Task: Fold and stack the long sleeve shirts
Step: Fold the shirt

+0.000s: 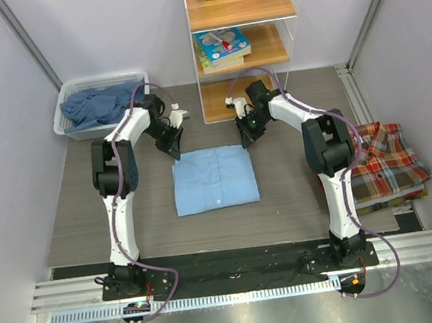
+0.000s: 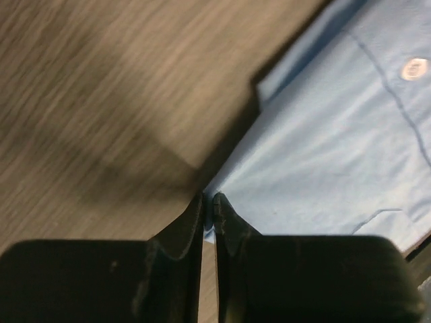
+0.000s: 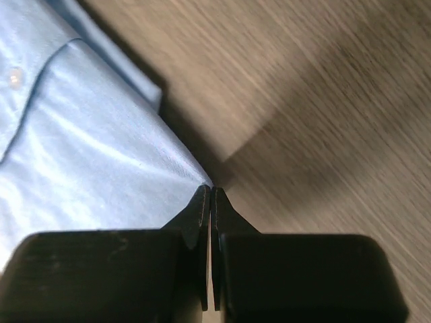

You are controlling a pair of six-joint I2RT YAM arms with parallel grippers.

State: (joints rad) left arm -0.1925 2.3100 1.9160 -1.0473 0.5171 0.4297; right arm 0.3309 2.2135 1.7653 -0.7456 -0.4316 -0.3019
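Note:
A plain light blue shirt lies folded into a rectangle on the wood-grain floor between my arms. My left gripper is shut on its far left corner; in the left wrist view a sliver of blue cloth sits pinched between the fingertips. My right gripper is shut on its far right corner; in the right wrist view the cloth pulls to a point at the tips. A folded red-yellow-blue plaid shirt lies at the right. Darker blue shirts fill a basket at the back left.
A white basket stands at the back left corner. A wooden shelf unit with books and bottles stands at the back centre, just behind both grippers. Grey walls close in on both sides. A black mat and metal rail run along the near edge.

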